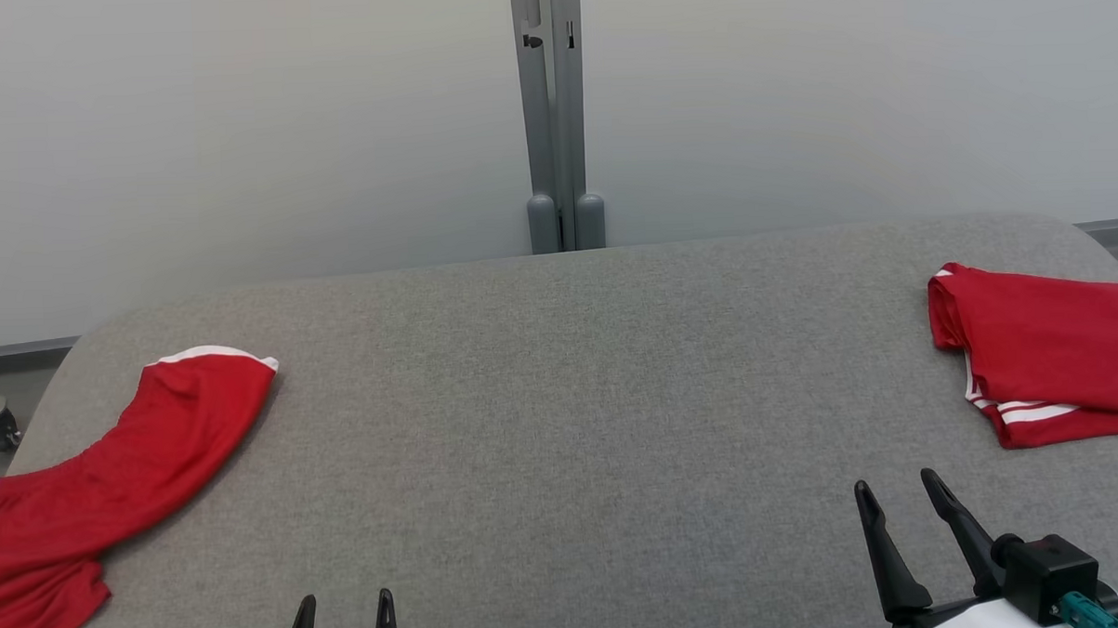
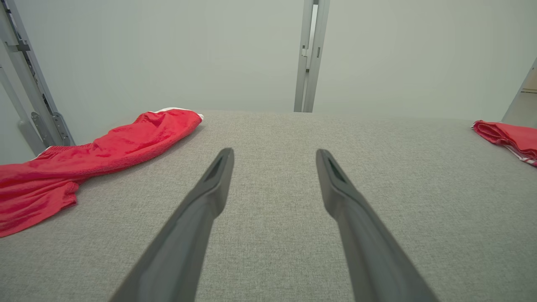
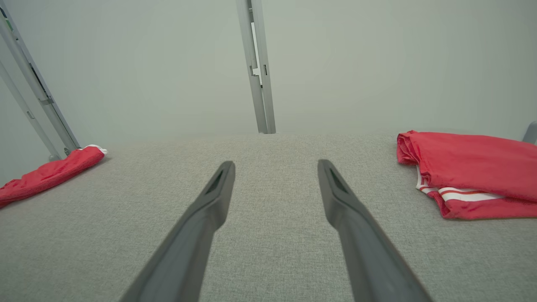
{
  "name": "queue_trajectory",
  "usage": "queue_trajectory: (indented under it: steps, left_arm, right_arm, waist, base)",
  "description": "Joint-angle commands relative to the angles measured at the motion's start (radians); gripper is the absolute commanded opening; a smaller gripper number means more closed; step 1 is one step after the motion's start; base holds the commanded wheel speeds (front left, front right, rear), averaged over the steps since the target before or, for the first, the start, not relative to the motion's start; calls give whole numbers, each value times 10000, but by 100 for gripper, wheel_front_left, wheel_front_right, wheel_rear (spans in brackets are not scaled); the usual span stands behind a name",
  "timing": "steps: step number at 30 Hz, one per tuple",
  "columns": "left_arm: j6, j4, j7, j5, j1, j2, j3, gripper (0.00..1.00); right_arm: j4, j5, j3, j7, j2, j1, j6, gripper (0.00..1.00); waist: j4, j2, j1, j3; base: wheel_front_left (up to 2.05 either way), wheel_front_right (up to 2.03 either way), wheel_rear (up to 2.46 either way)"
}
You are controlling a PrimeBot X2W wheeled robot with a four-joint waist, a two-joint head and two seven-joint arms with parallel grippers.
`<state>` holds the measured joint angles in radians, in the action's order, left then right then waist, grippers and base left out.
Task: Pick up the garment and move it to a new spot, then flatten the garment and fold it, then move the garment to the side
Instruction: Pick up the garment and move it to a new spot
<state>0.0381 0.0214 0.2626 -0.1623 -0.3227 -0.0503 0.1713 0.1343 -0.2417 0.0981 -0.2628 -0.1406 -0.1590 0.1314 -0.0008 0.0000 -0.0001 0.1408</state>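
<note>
The loose red garment (image 1: pixel 91 498), possibly shorts, is cut off by the head view's left and bottom edges. The folded red garment (image 1: pixel 1053 352) runs past the right edge. The left gripper (image 1: pixel 346 597) is cut by the bottom edge below its fingertips.

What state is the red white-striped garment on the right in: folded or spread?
Folded. The red white-striped garment lies as a compact stack on the grey fabric table, with layers showing at its near edge.
</note>
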Motion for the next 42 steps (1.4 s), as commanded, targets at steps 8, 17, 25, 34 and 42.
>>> queue_trajectory:
  steps: [8,17,25,34,42]
  left_arm:
    - [-98,-90,28,171,160,-8,53,100]
    - [-174,-250,28,454,262,-7,68,100]
    - [88,-352,28,617,331,-9,55,100]
    - [69,-251,28,630,401,-10,-151,100]
    - [59,-313,28,716,417,-12,-361,100]
  right_arm:
    - [154,-57,42,-24,6,-108,-16,100]
    - [143,-53,181,-24,-14,-93,-16,100]
    - [-46,-116,333,-25,-33,-126,-16,100]
    - [-150,-204,456,-25,58,-59,-16,100]
    - [-83,-229,519,-25,125,62,-16,100]
  waist:
    - [-86,0,1,30]
    - [-86,0,1,16]
    - [384,0,1,-167]
    - [1620,0,1,-227]
    - [2903,0,1,-283]
  base:
    - [0,0,0]
    - [0,0,0]
    - [0,0,0]
    - [0,0,0]
    - [0,0,0]
